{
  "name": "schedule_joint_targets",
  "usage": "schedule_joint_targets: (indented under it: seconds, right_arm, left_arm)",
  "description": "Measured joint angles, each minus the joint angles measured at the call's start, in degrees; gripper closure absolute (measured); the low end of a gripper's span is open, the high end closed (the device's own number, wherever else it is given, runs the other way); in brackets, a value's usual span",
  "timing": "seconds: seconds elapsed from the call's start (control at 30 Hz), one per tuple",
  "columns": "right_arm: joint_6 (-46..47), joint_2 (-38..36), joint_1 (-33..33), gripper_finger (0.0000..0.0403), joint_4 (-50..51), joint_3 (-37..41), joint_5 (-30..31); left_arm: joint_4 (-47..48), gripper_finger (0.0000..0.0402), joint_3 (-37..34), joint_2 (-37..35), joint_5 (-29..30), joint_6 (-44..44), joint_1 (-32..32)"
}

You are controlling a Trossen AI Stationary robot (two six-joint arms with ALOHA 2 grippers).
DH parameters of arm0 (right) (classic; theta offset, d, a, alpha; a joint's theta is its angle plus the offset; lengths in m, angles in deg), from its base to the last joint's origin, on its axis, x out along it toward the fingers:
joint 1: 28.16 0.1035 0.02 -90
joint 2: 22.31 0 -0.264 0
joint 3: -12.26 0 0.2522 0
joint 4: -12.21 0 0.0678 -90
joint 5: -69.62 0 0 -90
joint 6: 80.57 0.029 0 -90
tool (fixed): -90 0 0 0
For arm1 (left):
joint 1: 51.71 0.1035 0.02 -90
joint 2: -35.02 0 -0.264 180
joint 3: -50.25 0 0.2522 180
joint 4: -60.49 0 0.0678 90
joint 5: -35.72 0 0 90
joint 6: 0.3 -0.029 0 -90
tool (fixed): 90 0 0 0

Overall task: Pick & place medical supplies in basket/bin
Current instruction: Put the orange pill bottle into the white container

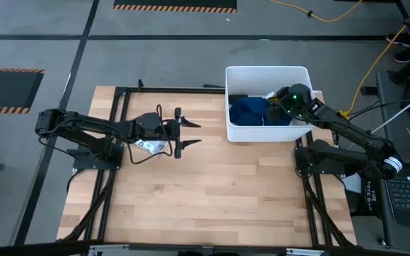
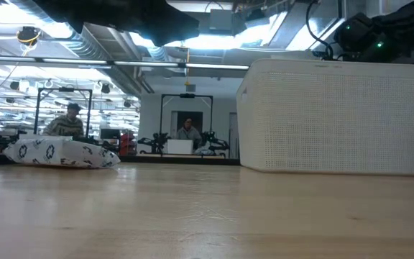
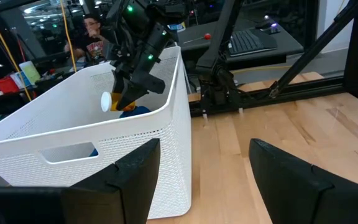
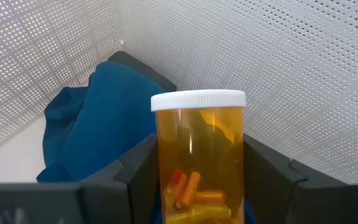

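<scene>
While the right gripper (image 4: pixel 197 186) hangs inside the white rectangular perforated plastic tub (image 1: pixel 262 75), which stands at the far right edge of the light wooden table (image 1: pixel 212 192), the placing step is in hand. Its two fingers are closed on an orange transparent pill bottle with a white cap (image 4: pixel 199 155), held above the dark-blue folded cloth (image 1: pixel 251 112) lying on the tub floor. The next move calls for spreading the fingers so that the bottle drops onto the cloth, then lifting clear of the tub rim. The left gripper (image 1: pixel 188 134) waits over the table's far middle, fingers wide apart, holding nothing. Beyond the table lies a lit workshop with seated people.
</scene>
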Motion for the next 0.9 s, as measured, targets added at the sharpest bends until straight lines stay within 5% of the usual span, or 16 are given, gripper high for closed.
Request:
schedule_joint_targets:
  seconds: [0.9]
  right_arm:
    - [-0.3, 0.0, 0.0, 0.0208, -0.1, 0.0, 0.0]
  left_arm:
    - [0.0, 0.0162, 0.0, 0.0, 0.0, 0.0, 0.0]
